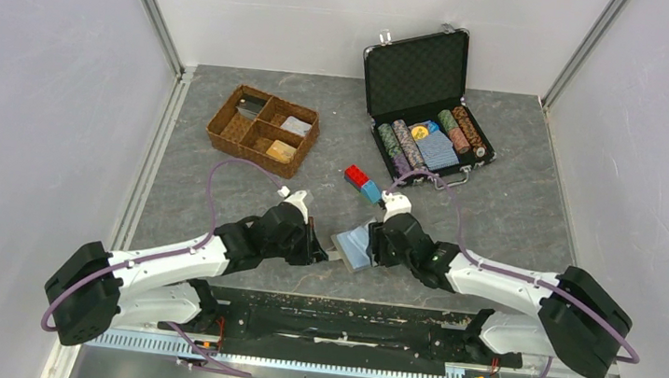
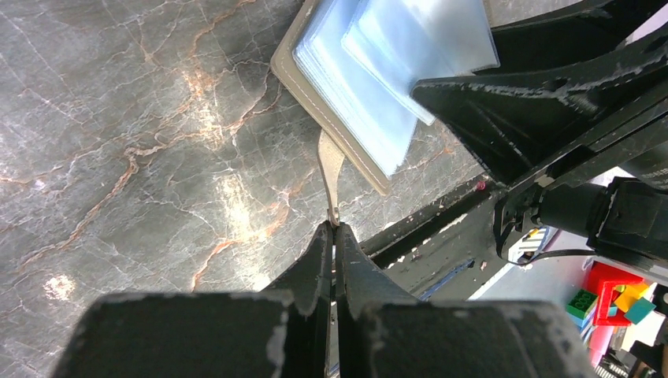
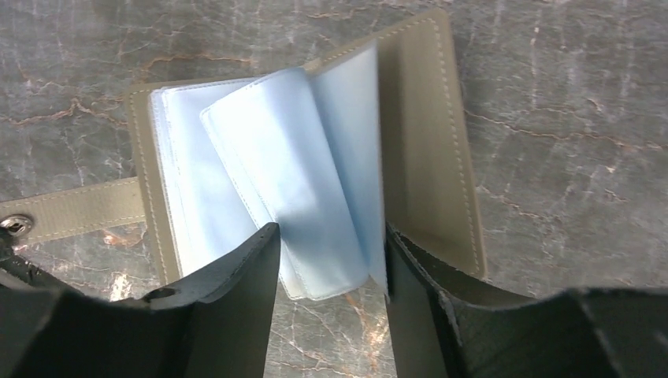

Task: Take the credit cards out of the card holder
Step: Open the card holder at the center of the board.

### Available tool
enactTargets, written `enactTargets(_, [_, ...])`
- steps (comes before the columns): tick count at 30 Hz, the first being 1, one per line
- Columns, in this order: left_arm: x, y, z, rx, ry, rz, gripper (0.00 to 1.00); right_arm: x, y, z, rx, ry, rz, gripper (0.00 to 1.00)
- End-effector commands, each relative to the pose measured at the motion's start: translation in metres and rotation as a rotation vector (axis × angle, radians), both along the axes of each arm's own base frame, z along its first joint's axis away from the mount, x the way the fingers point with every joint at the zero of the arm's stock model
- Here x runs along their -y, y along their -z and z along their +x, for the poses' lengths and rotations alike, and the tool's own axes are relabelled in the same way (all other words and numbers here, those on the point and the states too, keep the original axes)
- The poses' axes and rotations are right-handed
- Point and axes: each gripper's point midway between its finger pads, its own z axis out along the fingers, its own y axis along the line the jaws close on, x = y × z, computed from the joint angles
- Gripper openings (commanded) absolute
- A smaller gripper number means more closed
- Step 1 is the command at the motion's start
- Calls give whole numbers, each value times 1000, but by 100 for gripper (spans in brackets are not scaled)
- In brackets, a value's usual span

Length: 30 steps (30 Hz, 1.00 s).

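The grey-tan card holder (image 1: pixel 355 245) lies open on the marble table between both arms. My left gripper (image 2: pixel 334 227) is shut on the end of its side tab (image 2: pixel 331 169), right at the snap. Light blue plastic sleeves (image 3: pixel 291 165) fan up in leaves from the holder's spine, over its beige cover (image 3: pixel 429 142). My right gripper (image 3: pixel 329 236) stands open at the near edge. Its two fingers flank the lower corners of the raised blue leaves and touch them, with bare table showing between them below. No orange-gold card shows.
A brown wicker tray (image 1: pixel 262 125) sits at the back left, and an open black chip case (image 1: pixel 425 95) at the back right. Red and blue toy bricks (image 1: pixel 362 183) lie just beyond the grippers. Walls close in on both sides.
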Motion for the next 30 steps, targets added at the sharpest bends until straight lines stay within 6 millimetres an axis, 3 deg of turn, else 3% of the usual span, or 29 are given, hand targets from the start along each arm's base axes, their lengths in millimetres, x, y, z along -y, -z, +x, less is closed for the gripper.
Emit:
enactTargets(1, [-8,2,5,45,2,30,2,14,-5,8,37,39,-17,49])
enactTargets(13, [-6,-1,4,44,12,17,2,41,-16,18,68,133,-83,45])
enactTargets(20, [0,-6,2,41,29,-13,2,43,-49,24,108,158,-69,46])
enactTargets(24, [2,-10,3,45,33,-29,2,30,-79,24,125,123,8,47])
enactTargets(30, [5,-12,3,44,36,-41,2,-14,-127,16,187,-51,213,47])
